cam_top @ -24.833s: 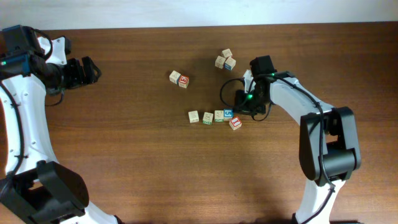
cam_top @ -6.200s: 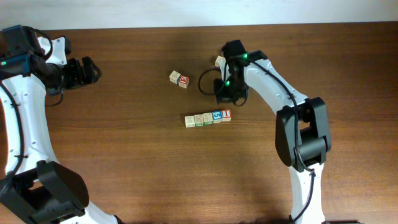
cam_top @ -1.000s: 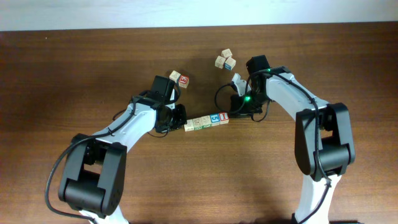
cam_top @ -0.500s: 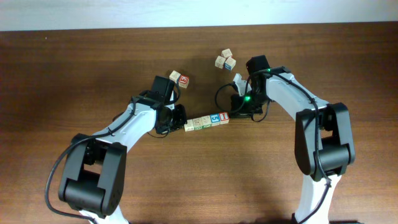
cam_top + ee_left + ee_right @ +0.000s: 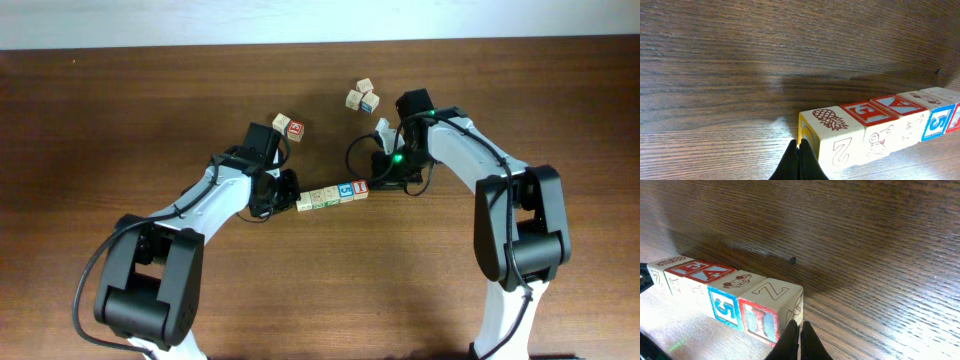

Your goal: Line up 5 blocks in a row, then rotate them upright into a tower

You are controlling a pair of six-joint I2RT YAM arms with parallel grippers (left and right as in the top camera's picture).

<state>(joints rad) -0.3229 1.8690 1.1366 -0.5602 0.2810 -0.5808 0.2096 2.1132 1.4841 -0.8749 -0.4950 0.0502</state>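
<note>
We are in the middle of the turning step. Both grippers are shut tight and hold nothing, so each serves as a pushing tip. The row of five blocks (image 5: 332,193) lies on the table (image 5: 120,100) between the two sets of fingers, slanted in the overhead view, with its cubes touching in one line.

In the left wrist view, the left gripper (image 5: 799,159) has its closed tips against the bare end face of the pineapple block (image 5: 830,137). The rest of the row runs away ahead and to the right of them. In the right wrist view, the right gripper (image 5: 800,337) has its tips at the near lower corner of the red-marked block (image 5: 767,312). They are touching it or just beside it; we cannot tell which. The row stretches off to the left of them.

The pair of blocks (image 5: 288,126) sits apart beyond the left fingers, and the cluster of three blocks (image 5: 362,97) sits apart beyond the right fingers. Neither touches the row.

We judge that the next move needs each tip to push sideways across its own end, in opposite directions, so the row pivots about its middle. The cubes only butt together, so uneven pressure could kink the line or pop a cube out. Both pushes should be slow and matched, and kept low on the end faces.
</note>
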